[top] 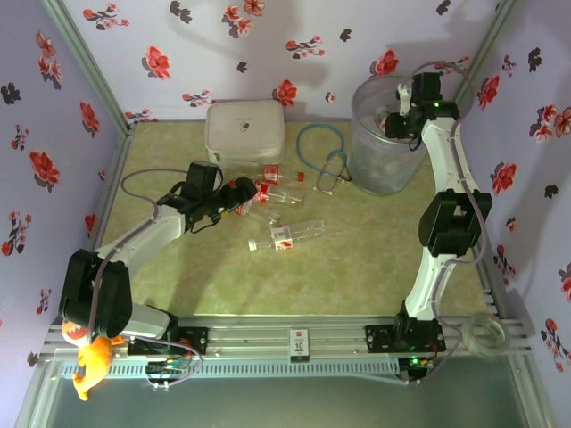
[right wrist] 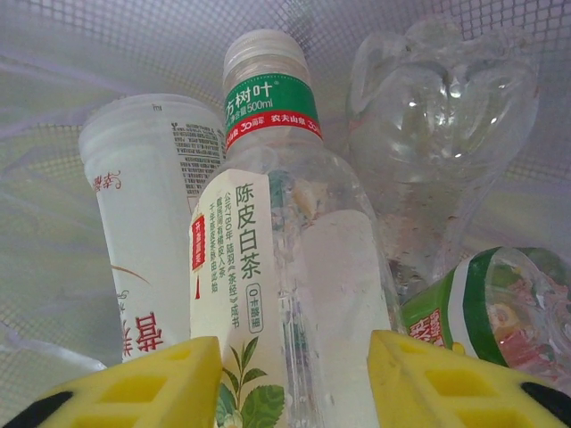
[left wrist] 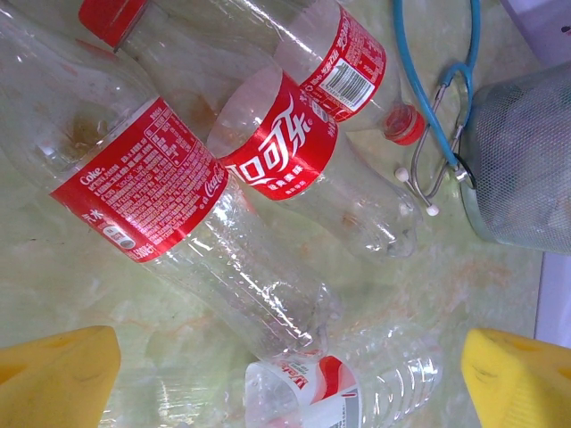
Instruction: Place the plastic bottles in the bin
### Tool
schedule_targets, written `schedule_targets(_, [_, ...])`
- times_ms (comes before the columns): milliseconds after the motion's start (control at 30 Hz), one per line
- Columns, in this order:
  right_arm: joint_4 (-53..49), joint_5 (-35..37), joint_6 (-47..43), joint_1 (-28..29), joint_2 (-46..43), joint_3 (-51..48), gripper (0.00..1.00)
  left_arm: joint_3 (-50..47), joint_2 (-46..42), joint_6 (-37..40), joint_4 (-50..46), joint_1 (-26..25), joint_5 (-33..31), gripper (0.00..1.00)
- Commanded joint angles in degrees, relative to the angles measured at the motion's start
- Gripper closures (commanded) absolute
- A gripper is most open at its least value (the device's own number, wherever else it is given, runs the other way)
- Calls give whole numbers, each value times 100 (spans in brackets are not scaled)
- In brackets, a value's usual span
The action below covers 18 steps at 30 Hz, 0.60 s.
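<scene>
Top external: the left gripper (top: 234, 192) is recorded low over the loose plastic bottles (top: 272, 214) at mid-table, with a white case (top: 245, 129) lying beyond it. The right gripper (top: 397, 120) is seen reaching into the bin (top: 379, 169). A blue stethoscope (top: 326, 160) lies just beside the bin, on this gripper's left.

Left wrist: the jaws are spread wide, yellow fingertips (left wrist: 53, 379) at both lower corners. Three red-labelled bottles (left wrist: 134, 178) lie ahead of the fingers, touching one another. A smaller bottle (left wrist: 339, 392) lies between the fingertips, apart from both.

Right wrist: a tea bottle (right wrist: 277, 267) lies just beyond and between the yellow fingers, its white cap pointing away. Other bottles are packed ahead and to either side, inside the bin's wall.
</scene>
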Motion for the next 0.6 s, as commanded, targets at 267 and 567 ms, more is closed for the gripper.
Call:
schedule_targets(267, [-207,-937,448,71,-628,1009,25,265,-153,308,-633,46,-466,0])
schedule_targets(567, [1041,-1374,925,344,-2350,-1274,23,294,107,-1087,-929,-89,-1703,7])
